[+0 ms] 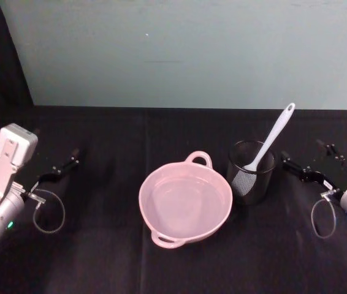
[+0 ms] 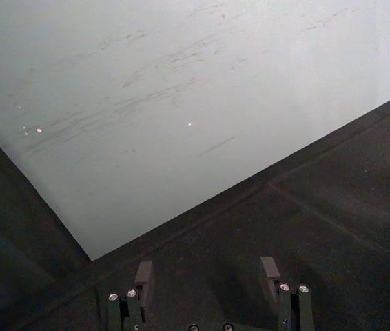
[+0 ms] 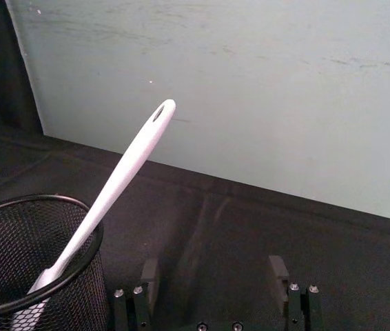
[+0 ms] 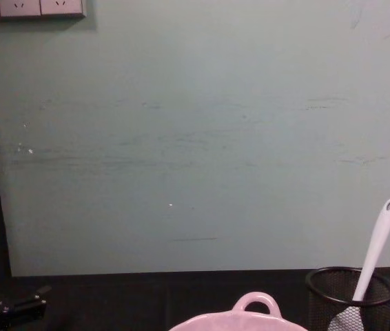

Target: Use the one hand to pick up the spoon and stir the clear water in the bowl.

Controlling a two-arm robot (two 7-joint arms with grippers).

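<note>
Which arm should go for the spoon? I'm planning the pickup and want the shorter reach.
Probably the right. The spoon stands in the mesh cup, right of the bowl, close to the open right gripper. The left gripper, also open, sits far across the table.

– What can't you make out from here?
– On chest view, the bowl [image 4: 253,316] is cut by the lower edge. The spoon [image 1: 270,143] blade sits blurred behind the mesh cup [image 1: 251,171].
– And the right end effector [image 3: 213,270]?
– I see its fingertips; the body is cropped.
</note>
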